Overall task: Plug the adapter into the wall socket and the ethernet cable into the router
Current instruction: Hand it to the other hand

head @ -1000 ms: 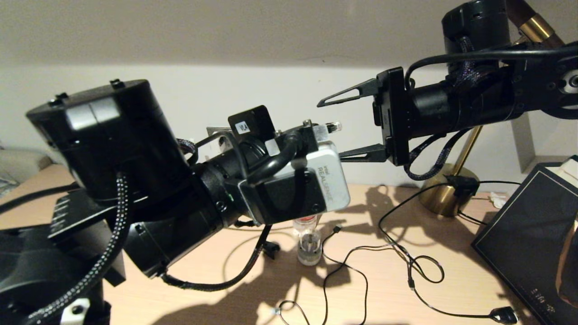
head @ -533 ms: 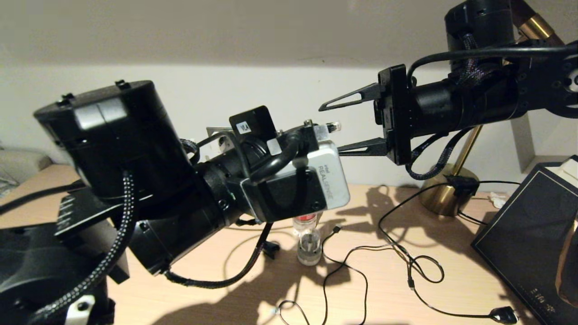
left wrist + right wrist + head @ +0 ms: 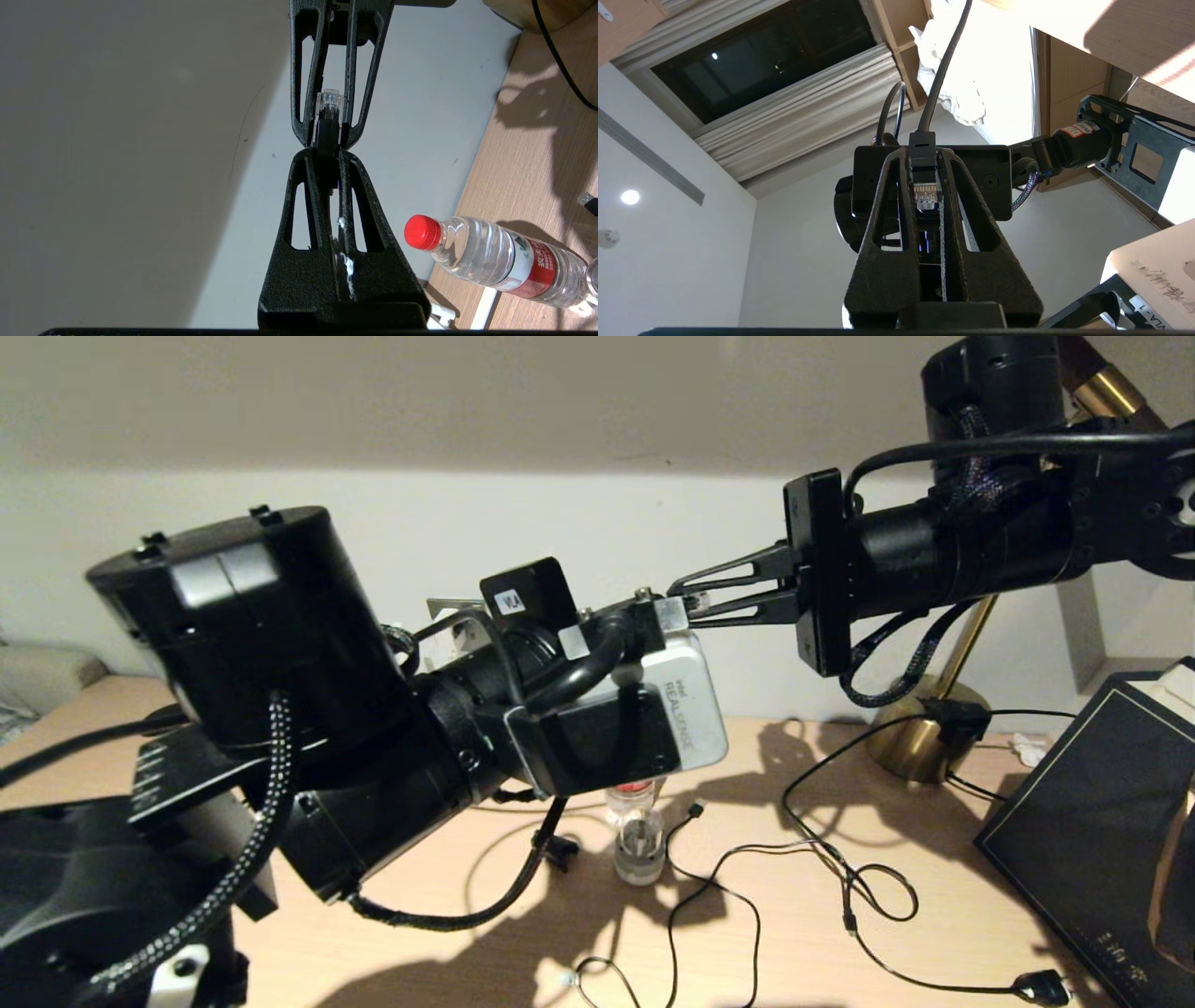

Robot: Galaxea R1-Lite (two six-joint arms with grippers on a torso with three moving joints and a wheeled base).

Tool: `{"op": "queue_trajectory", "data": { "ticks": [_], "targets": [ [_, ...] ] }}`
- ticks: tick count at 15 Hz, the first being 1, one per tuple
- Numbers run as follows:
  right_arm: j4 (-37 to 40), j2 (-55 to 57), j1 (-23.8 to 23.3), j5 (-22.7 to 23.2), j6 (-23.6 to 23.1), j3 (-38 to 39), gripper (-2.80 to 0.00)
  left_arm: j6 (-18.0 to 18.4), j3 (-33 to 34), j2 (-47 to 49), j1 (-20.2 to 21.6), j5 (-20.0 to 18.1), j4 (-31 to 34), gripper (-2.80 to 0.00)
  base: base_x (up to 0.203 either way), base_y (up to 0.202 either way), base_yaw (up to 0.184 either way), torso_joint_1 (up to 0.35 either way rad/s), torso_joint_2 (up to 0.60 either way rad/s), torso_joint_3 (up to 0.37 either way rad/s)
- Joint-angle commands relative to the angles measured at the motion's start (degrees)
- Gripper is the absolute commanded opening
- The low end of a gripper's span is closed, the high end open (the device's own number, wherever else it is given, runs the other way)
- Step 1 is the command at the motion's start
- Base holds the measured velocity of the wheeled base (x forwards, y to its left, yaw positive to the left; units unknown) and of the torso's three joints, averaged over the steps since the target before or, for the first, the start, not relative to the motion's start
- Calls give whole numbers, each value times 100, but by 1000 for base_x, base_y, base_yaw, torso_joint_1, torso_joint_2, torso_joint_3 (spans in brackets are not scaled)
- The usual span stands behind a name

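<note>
Mid-air above the table (image 3: 822, 943), left end effector (image 3: 327, 151) is pinching the ethernet cable (image 3: 941, 70) behind its connector (image 3: 330, 105). Right end effector (image 3: 686, 600) is clamping the connector's sides. Judgement: light, stiff plug, brittle clip; floppy cable dragging. Grip the rigid connector body.

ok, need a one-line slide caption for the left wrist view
Mid-air handover: left gripper and right gripper, tip to tip, respectively clamp the ethernet cable and its connector above the desk.
</note>
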Motion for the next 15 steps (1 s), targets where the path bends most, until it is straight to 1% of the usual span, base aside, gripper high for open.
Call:
{"op": "queue_trajectory", "data": {
  "ticks": [1,3,4,9,10,11,13,14,15],
  "targets": [
    [12,20,3,36,46,6,-280,22,16,7,-2,-12,-32,-280,0,0,0,0,0,0],
    [8,22,12,36,46,-3,-280,22,-1,7,-2,-12,-41,-280,0,0,0,0,0,0],
    [13,20,12,36,46,-3,-280,30,16,7,-2,-12,-57,0,0,0,0,0,0,0],
    [13,-3,3,27,54,6,-280,30,94,-138,6,-9,-110,0,0,0,0,0,0,0],
    [13,-39,3,27,51,34,-280,30,220,-271,35,-25,-95,0,0,0,0,0,0,0],
    [13,-77,3,27,46,85,-280,27,489,-411,131,-123,-101,0,0,0,0,0,0,0],
    [13,-77,-14,27,46,117,-280,26,1100,-575,561,-762,-220,0,0,0,0,0,0,0],
    [13,-77,-23,27,46,157,-280,29,1373,-577,729,-1086,-519,0,0,0,0,0,0,0],
    [13,-78,-24,35,46,181,-280,30,1510,-507,823,-1371,-933,0,0,0,0,0,0,0]
  ]
}}
